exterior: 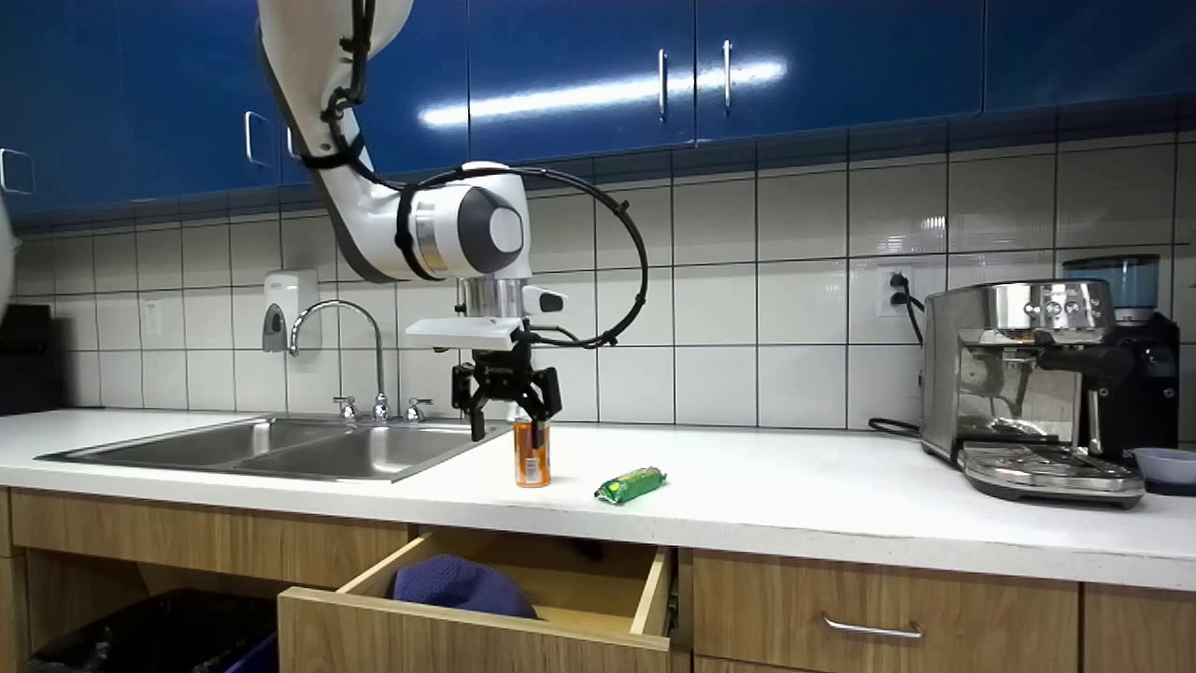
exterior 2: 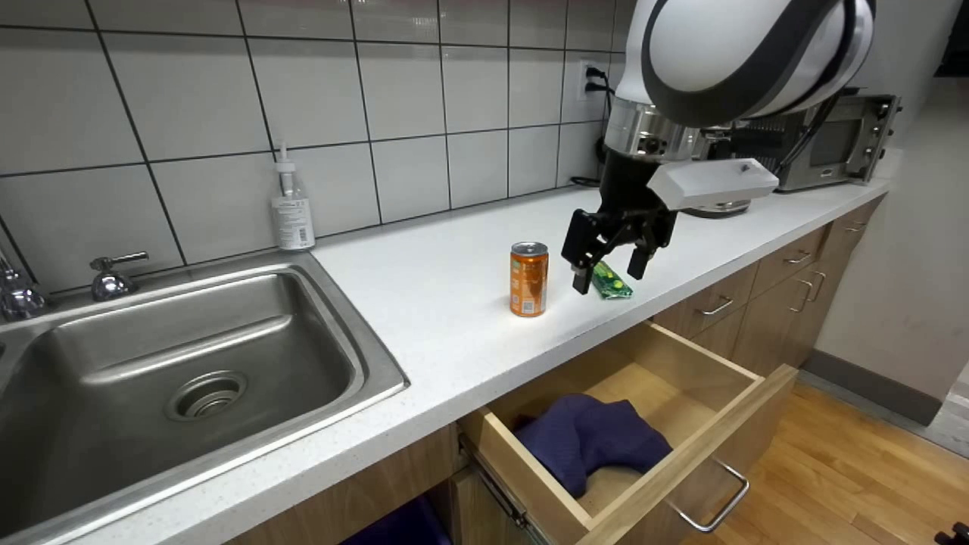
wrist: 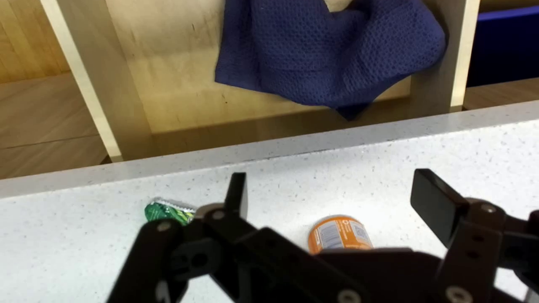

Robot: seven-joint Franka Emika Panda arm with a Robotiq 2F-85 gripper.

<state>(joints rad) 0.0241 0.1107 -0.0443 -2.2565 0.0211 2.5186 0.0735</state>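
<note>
My gripper (exterior: 508,436) is open and empty above the counter; it also shows in the exterior view (exterior 2: 609,280) and the wrist view (wrist: 330,189). An orange can (exterior: 533,465) stands upright on the counter (exterior 2: 447,303), close to the gripper and apart from it (exterior 2: 528,280). In the wrist view the gripper body hides part of the can (wrist: 340,233). A green packet (exterior: 632,485) lies beside the can, partly hidden behind the fingers (exterior 2: 612,291). It shows at the left of the wrist view (wrist: 166,211), partly covered by a finger.
A wooden drawer (exterior 2: 696,446) is pulled open below the counter, with a dark blue cloth (exterior 2: 590,443) inside. A steel sink (exterior: 448,453) with a faucet (exterior: 378,365) lies beside the can. A soap bottle (exterior 2: 293,219) and coffee machine (exterior: 1018,374) stand on the counter. Blue cabinets (exterior: 579,84) hang above.
</note>
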